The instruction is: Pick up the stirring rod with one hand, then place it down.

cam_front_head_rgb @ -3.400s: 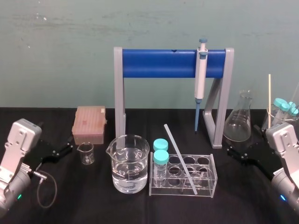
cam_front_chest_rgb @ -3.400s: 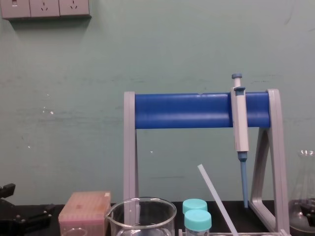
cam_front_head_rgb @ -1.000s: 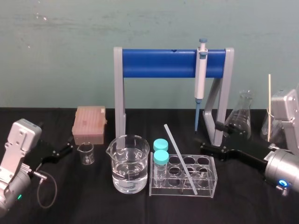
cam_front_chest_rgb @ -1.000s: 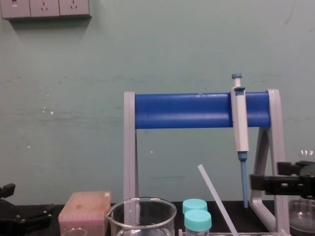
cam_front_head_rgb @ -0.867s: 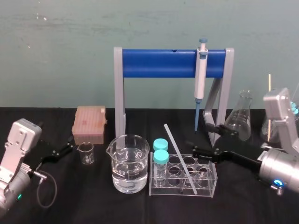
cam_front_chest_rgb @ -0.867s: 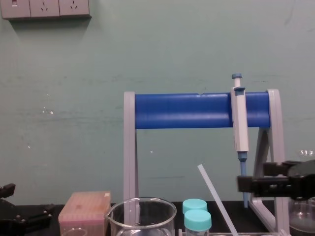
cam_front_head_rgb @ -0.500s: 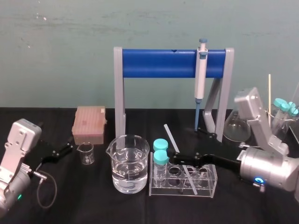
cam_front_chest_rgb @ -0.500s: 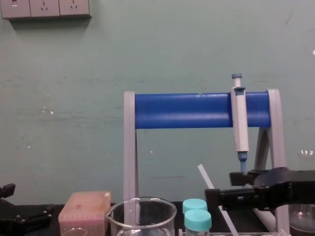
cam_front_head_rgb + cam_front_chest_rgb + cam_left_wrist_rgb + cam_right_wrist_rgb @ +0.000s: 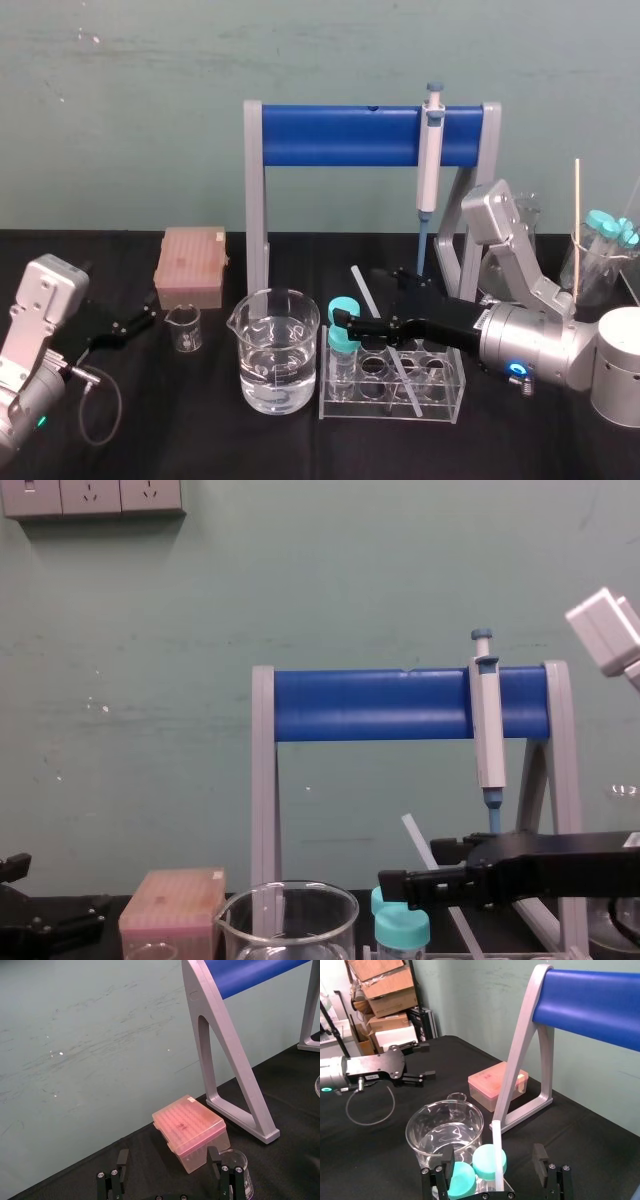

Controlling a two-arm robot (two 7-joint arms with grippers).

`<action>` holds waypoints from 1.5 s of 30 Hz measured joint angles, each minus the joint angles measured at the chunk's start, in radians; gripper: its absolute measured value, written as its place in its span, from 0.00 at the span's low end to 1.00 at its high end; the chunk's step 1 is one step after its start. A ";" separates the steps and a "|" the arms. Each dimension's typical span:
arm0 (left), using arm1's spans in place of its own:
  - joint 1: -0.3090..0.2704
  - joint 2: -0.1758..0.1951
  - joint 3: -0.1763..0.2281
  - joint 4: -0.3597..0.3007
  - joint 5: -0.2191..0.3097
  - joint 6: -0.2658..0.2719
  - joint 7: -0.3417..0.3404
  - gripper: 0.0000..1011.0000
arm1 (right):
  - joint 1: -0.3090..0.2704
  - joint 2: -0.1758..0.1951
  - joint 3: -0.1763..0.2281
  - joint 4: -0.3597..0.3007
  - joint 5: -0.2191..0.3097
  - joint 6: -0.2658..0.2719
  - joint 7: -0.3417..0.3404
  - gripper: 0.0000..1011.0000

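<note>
Right hand (image 9: 492,1164) advanced around stirring rod (image 9: 496,1135).

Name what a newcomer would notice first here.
The blue-barred stand at the table's rear, a pipette hanging from it, draws the eye first. In front, the right gripper reaches in, open around the stirring rod leaning in the test tube rack; the left gripper sits parked at the table's left.

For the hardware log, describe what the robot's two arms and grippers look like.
Both arms are silver-grey, with rounded cylindrical segments and a boxy housing. The left gripper and right gripper are black, with slim blocky fingers fixed by small screws. A black cable loops beneath the left arm, which shows a green light. The right arm shows a blue one.
</note>
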State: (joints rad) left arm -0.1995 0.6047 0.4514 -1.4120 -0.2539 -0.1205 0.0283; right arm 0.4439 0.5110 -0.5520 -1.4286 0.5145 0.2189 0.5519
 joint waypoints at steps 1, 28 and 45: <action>0.000 0.000 0.000 0.000 0.000 0.000 0.000 0.99 | 0.004 -0.005 -0.002 0.009 -0.002 0.000 0.000 0.99; 0.000 0.000 0.000 0.000 0.000 0.000 0.000 0.99 | 0.020 -0.028 -0.012 0.041 -0.010 -0.024 0.015 0.86; 0.000 0.000 0.000 0.000 0.000 0.000 0.000 0.99 | 0.019 -0.027 -0.011 0.040 -0.007 -0.021 0.015 0.34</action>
State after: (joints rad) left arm -0.1996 0.6047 0.4514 -1.4120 -0.2539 -0.1205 0.0283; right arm 0.4629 0.4839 -0.5626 -1.3890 0.5073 0.1983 0.5666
